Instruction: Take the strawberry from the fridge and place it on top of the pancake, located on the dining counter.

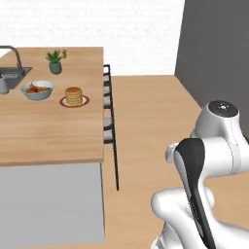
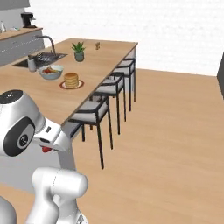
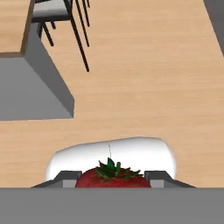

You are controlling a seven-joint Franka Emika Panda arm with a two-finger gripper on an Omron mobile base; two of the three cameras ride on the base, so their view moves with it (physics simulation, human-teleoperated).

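Note:
The strawberry point(image 3: 111, 177), red with green leaves, sits between my two finger tips, and my gripper point(image 3: 111, 180) is shut on it, held over the wooden floor. In the right base view a bit of the red strawberry point(image 2: 46, 149) shows under the hand, in front of the counter's near end. The pancake point(image 1: 74, 96) is a golden stack on a reddish plate on the dining counter point(image 1: 48, 131), well ahead and to the left of the hand. From the right base the pancake point(image 2: 71, 80) stands next to a bowl of fruit.
A pale fruit bowl point(image 1: 37, 90), a potted plant point(image 1: 55, 61) and a sink point(image 1: 9, 74) share the counter. Dark chairs point(image 2: 94, 111) line its right side. The counter's grey base point(image 3: 30, 87) is close on the left. Open wood floor point(image 1: 155, 112) lies to the right.

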